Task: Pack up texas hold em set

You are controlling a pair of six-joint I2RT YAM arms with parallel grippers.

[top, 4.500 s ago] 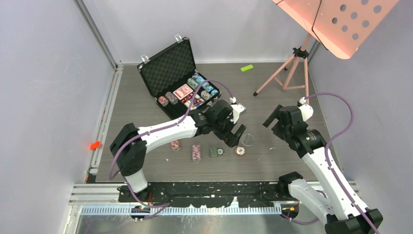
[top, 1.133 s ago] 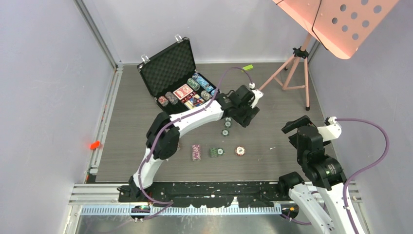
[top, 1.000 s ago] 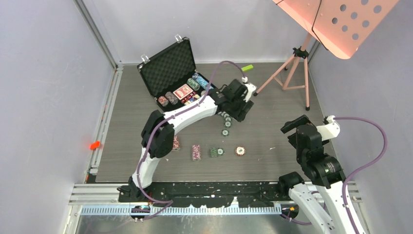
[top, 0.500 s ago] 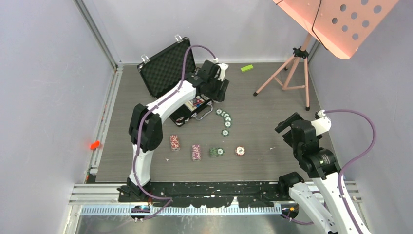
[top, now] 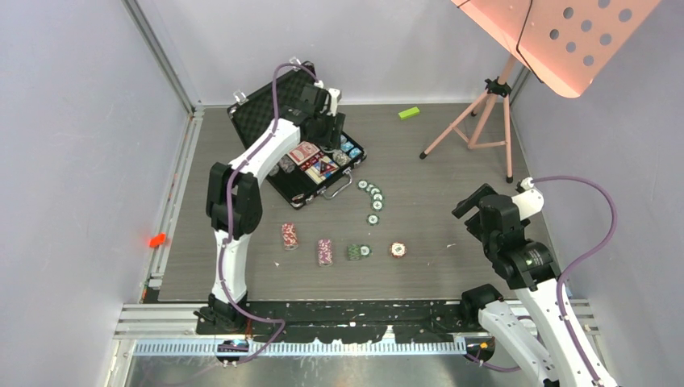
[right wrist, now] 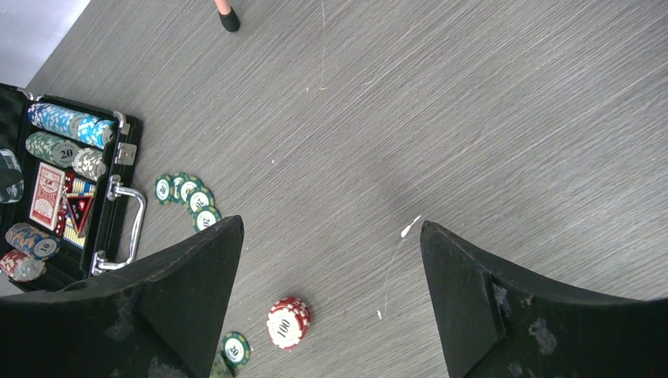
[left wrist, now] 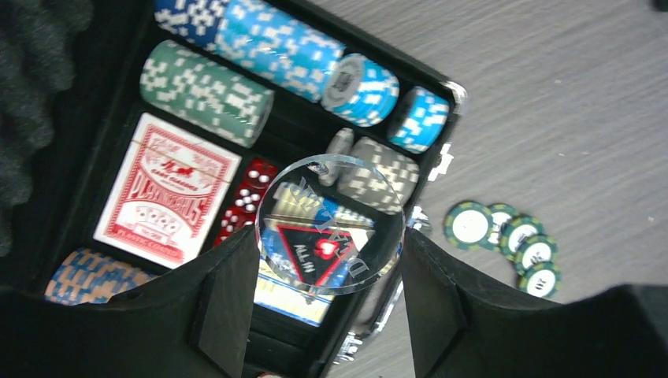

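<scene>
Clear disc (left wrist: 331,224), poss. engraved, is held by L gripper (left wrist: 327,256) over case (top: 260,105); R gripper (right wrist: 331,260) is spread wide, empty.

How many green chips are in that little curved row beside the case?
6 green chips, fanned in one arc on the table beside the case handle; others might hide beneath.
</scene>
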